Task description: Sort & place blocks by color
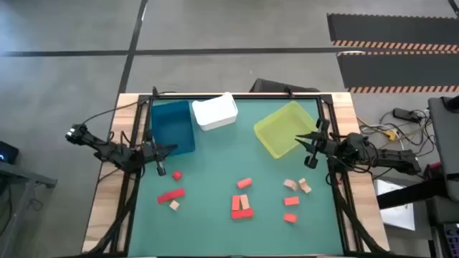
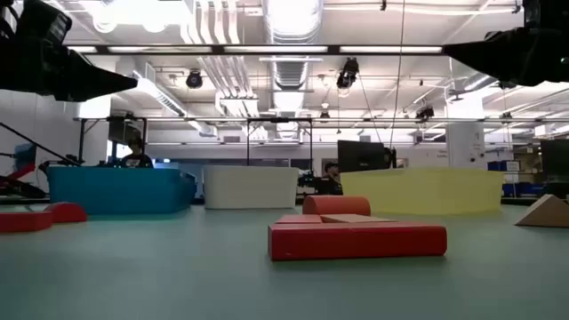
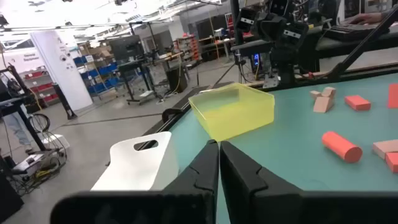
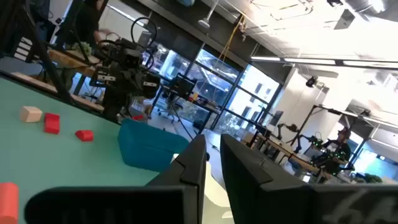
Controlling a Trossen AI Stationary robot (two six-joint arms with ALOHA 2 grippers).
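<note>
Red, orange and tan blocks [image 1: 242, 206] scattered on the green table [image 1: 208, 222], blue bin [image 1: 173, 127], white bin [image 1: 214, 112] and yellow-green bin [image 1: 285, 127] seemingly empty, left gripper [image 1: 159, 167] nearly closed on nothing, right gripper [image 1: 310, 153] slightly parted, empty.

Right claw [image 4: 213, 163] slightly parted, blue bin [image 4: 149, 149], red blocks [image 4: 52, 123], tan block [image 4: 30, 114]

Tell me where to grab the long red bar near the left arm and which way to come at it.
Grip the long red bar across its narrow width at mid-length, coming straight down from above. It lies flat and slightly angled on the table, with a tan cube close beside it, so turning the left gripper square to the bar seems wise.
</note>
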